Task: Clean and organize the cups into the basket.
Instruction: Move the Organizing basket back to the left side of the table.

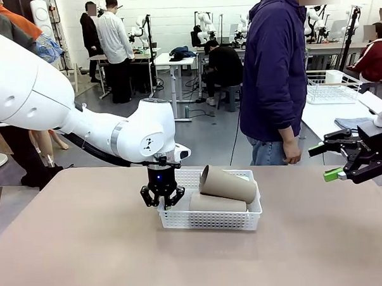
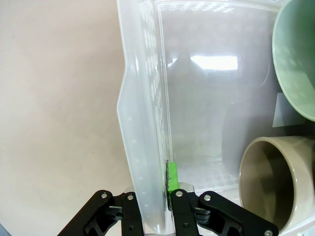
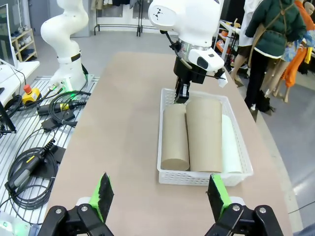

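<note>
Pinching the white lattice basket's (image 1: 210,218) left end wall, the left end effector (image 1: 162,196) looks set to reposition it, cups (image 1: 227,183) inside; right end effector (image 1: 339,160) hangs spread

Glossy white rounded arm (image 1: 82,122) segments, black end effector (image 1: 162,196) with green pads (image 2: 173,177), small blue light

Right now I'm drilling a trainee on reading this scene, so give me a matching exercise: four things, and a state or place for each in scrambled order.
Things:
1. left gripper
2. right gripper
3. pale mint green tapered cup
4. shallow white lattice-sided plastic basket

States:
A. jaws open, off the table
B. lying on its side in the basket
C. on the tan tabletop, holding three cups
D. shut on the basket wall

Pairs: 1-D, 2-A, 3-B, 4-C
</note>
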Controlling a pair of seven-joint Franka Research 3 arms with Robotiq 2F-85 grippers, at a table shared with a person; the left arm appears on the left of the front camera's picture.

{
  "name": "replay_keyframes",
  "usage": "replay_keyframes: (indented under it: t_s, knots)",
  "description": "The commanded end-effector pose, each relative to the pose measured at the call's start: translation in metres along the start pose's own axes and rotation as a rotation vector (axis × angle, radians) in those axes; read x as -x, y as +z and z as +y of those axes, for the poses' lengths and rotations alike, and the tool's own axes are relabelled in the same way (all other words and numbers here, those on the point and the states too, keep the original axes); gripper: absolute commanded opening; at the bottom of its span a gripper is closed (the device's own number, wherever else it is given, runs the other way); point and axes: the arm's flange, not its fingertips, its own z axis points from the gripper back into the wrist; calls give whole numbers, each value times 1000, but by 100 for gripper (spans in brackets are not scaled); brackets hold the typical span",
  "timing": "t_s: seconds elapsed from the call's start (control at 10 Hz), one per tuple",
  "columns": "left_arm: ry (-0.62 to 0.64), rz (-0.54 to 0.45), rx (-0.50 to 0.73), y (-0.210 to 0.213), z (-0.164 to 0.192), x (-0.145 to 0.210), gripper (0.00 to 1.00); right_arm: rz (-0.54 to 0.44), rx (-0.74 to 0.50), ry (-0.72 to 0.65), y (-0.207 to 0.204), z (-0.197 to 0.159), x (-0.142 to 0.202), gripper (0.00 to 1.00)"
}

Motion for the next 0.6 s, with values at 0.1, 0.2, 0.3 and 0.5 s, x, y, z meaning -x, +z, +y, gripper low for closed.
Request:
replay_keyframes:
  t_s: [0.1, 0.2, 0.3, 0.5]
  knots:
    - [-10, 3, -5, -1, 2, 2, 0, 16, 0, -10, 1, -1, -2, 100]
    - [-10, 3, -5, -1, 2, 2, 0, 16, 0, -10, 1, -1, -2, 100]
    - [-10, 3, -5, -1, 2, 2, 0, 16, 0, -10, 1, -1, -2, 100]
    - [-10, 3, -5, -1, 2, 2, 0, 16, 0, -10, 1, -1, -2, 100]
